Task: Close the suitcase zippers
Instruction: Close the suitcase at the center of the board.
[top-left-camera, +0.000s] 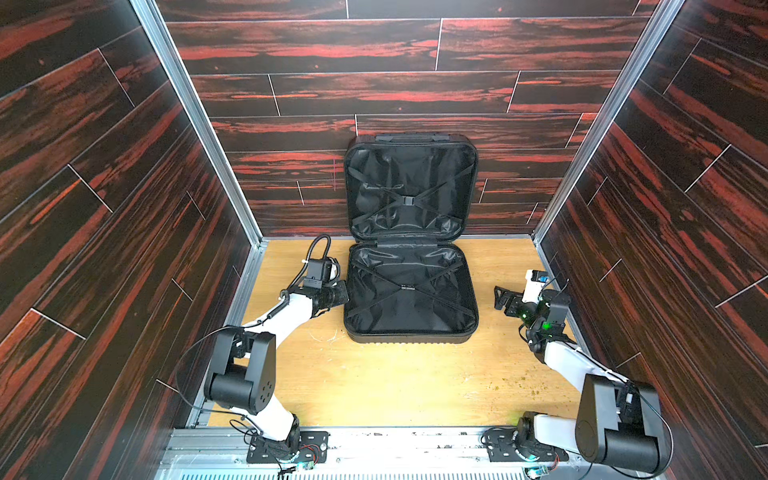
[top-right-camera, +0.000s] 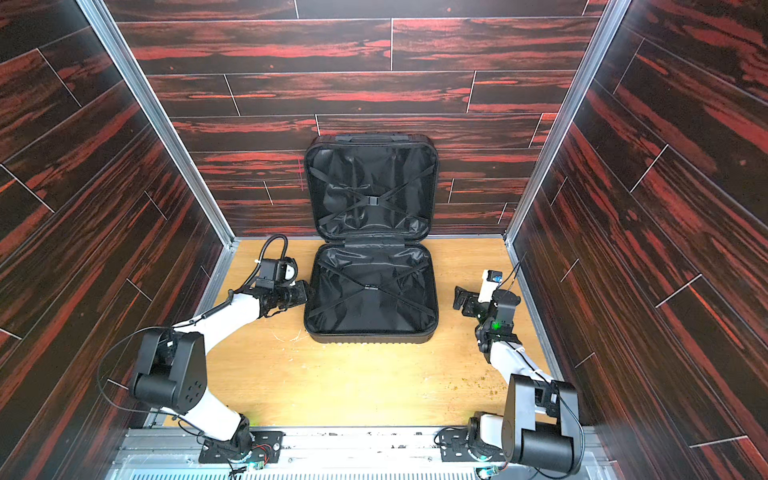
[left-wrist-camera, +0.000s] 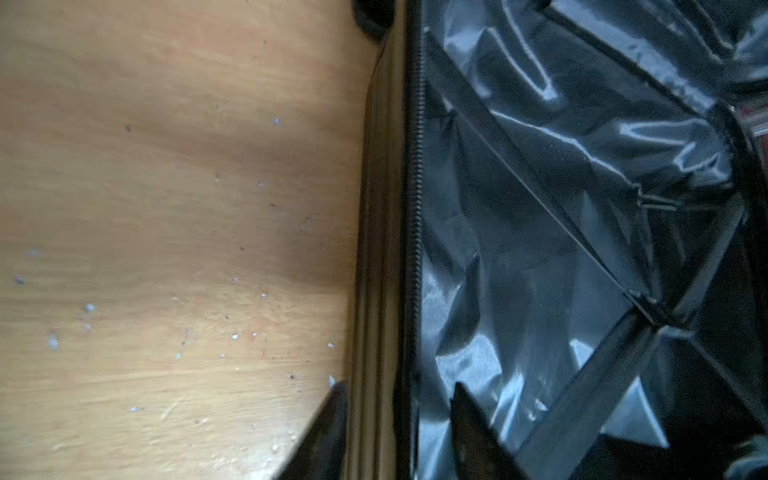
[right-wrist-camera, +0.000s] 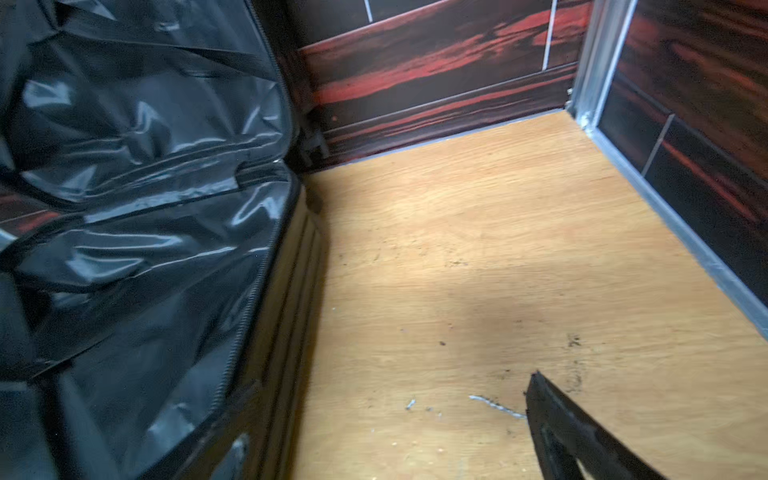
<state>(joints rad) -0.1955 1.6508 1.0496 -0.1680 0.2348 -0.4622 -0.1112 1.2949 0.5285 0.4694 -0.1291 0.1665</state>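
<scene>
Black hard-shell suitcase (top-left-camera: 409, 316) lies open toward 12 o'clock of the table (top-left-camera: 374, 382), lid (top-left-camera: 411, 187) against the back wall (top-left-camera: 291, 91), zippers (left-wrist-camera: 415, 208) undone. The left gripper (left-wrist-camera: 398, 388) straddles the base (left-wrist-camera: 374, 249) at its 9 o'clock wall, pinching or not unclear; the right gripper (top-left-camera: 500, 297), spread, idles at 3 o'clock. Probable step: bracing the base; next, the lid must fold down.

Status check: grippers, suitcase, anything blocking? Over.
Left gripper astride black hard-shell suitcase's left rim, jaws apart. Right gripper open, clear of it. Suitcase wide open, black zipper track unzipped. Nothing blocking.
</scene>
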